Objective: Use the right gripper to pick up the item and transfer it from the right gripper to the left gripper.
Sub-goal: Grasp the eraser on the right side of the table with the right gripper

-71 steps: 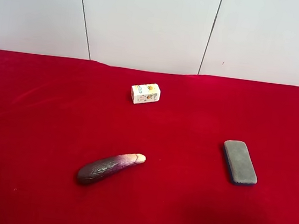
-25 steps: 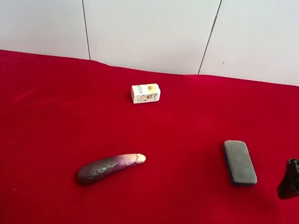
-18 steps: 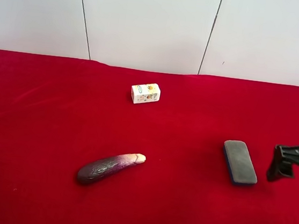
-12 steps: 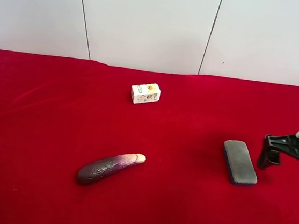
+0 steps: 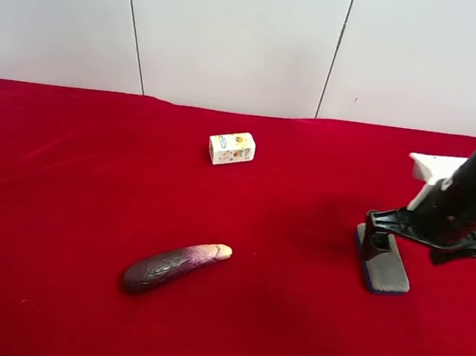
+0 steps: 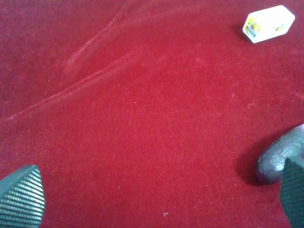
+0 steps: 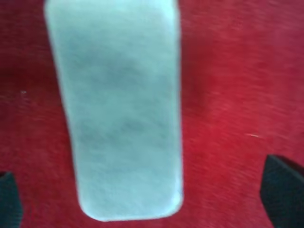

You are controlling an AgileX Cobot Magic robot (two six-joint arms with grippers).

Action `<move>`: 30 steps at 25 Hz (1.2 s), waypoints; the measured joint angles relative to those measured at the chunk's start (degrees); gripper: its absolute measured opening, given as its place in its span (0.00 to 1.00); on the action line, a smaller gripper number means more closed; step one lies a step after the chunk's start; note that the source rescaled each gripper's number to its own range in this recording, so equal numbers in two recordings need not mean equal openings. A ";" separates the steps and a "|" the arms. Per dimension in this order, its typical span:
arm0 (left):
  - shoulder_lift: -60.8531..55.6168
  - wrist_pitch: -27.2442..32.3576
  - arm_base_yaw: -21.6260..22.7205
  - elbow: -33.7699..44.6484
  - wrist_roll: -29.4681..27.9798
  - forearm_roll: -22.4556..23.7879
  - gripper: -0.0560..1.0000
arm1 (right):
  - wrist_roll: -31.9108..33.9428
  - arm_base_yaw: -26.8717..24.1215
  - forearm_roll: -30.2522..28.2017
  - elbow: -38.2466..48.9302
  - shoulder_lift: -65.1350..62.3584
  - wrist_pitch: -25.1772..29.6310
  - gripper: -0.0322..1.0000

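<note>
- Over the red cloth (image 5: 90, 195), toward the exterior high view's right, the right gripper (image 5: 408, 245) hangs above the item (image 5: 389, 271). It is carried on a black arm with a white housing (image 5: 432, 170).
- Right gripper condition: the 2 black fingers (image 7: 282, 192) stand wide apart, 1 on each long side of the item, and neither clamps it. The right wrist view is blurred, so contact with the cloth cannot be told.
- Item position: the grey pad lies flat on the cloth, grey face up, with a thin blue layer showing along its edge. In the right wrist view it sits nearer 1 finger than the other, with a strip of cloth showing on both sides. In the exterior high view, 1 finger overlaps its far end.
- Left gripper (image 6: 157, 194) condition: the 2 ribbed fingertips (image 6: 21, 197) are spread apart over creased red cloth, and cloth and the eggplant's dark end show between them.
- Eggplant (image 5: 174, 267): the dark purple piece with a pale tip lies on the cloth well apart from the item. In the left wrist view its dark end sits just beside 1 fingertip, but the gripper is well above it and does not touch it.
- Small white printed box (image 5: 232, 148): it rests farther back near the middle of the cloth, well apart from both the eggplant and the item.
- White panelled wall (image 5: 237, 32): it stands behind the cloth's far edge.
</note>
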 joint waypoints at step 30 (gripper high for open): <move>0.00 0.00 0.00 0.00 0.00 0.00 1.00 | 0.88 1.22 -1.38 0.00 8.51 1.06 1.00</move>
